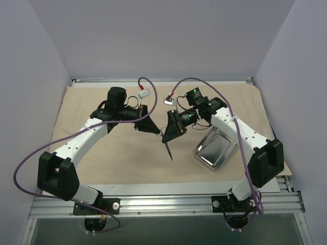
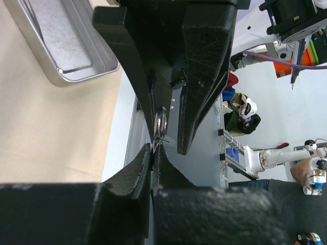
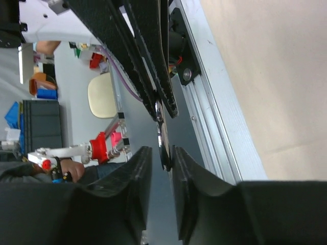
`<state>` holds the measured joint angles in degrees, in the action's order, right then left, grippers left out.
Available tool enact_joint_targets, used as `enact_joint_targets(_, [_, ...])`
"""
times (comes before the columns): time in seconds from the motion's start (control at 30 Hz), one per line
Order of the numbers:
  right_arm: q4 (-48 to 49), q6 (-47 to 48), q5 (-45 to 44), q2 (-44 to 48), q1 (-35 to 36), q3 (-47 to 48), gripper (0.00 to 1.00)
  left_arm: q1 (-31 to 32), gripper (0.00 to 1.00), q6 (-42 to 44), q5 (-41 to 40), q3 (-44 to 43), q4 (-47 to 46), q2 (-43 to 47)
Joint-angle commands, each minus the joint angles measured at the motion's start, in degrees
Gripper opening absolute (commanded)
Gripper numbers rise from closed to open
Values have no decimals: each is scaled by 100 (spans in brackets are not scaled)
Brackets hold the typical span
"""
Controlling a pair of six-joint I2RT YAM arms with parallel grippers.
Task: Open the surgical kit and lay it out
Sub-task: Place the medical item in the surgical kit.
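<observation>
From above, we see the cloth wrap (image 1: 102, 153) spread over the tabletop (image 1: 153, 188), with the steel tray (image 1: 214, 149) on it toward the near right corner. The left gripper (image 1: 153, 128) and right gripper (image 1: 171, 133) meet mid-table at a scissor-like instrument (image 1: 169, 151). Left wrist: its fingers (image 2: 127, 173) pinch the thin metal. Right wrist: its fingers (image 3: 133, 178) stand narrowly apart around it, and we cannot tell whether they grip.

The cloth wrap (image 1: 112, 158) looks matt, the tray (image 1: 212, 150) glossy metal (mirror-smooth), the jaws rough black plastic.

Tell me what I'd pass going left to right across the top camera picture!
left arm's elbow → left gripper → thin metal instrument → steel tray → right arm's elbow
</observation>
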<state>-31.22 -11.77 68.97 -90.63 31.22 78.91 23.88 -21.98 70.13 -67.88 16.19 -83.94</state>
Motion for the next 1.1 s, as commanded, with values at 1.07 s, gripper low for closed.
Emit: enact_joint_targets(1.07, [-587, -836, -2845, -192, -1760, 1372, 63, -3231, 2, -2749, -1492, 2190, -4227, -570])
